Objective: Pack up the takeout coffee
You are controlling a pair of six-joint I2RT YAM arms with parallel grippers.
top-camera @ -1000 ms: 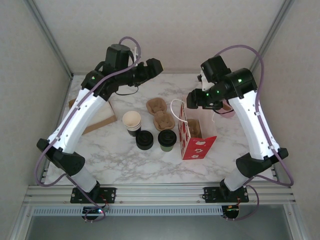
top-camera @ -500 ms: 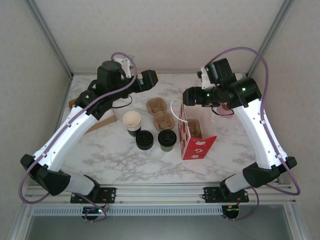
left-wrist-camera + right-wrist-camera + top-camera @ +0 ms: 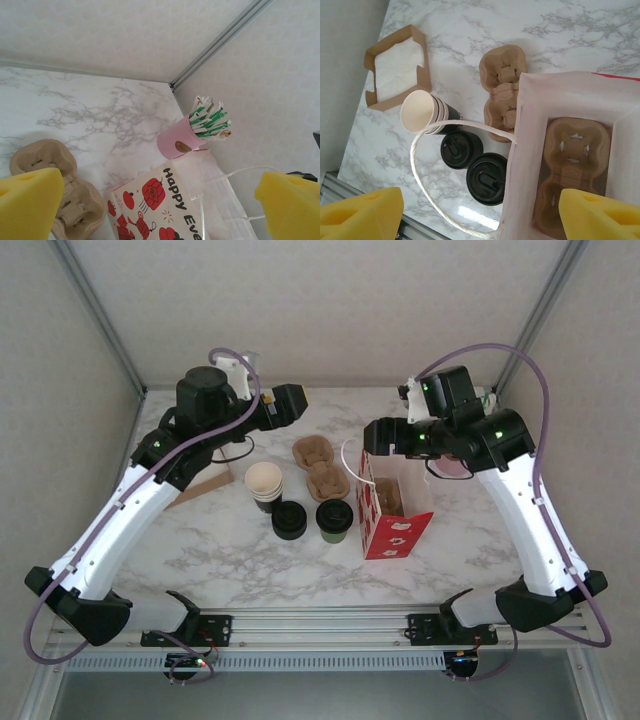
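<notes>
Top external view: the takeout coffee (image 3: 334, 520) stands on the bench (image 3: 240, 550) just beside the gift bag (image 3: 396, 525), not yet packed. A cup carrier (image 3: 390, 497) waits inside the bag. The left pincer (image 3: 159, 205) and right pincer (image 3: 480, 215) both gape wide, empty.

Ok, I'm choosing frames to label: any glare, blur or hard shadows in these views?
Top external: even, soft light, faint shadows on the white marble table, sharp. Right wrist: a small glare patch on the marble beside the dark green paper cup with a black lid; yellow foam gripper pads soft. Left wrist: pink cup of straws crisp.
</notes>
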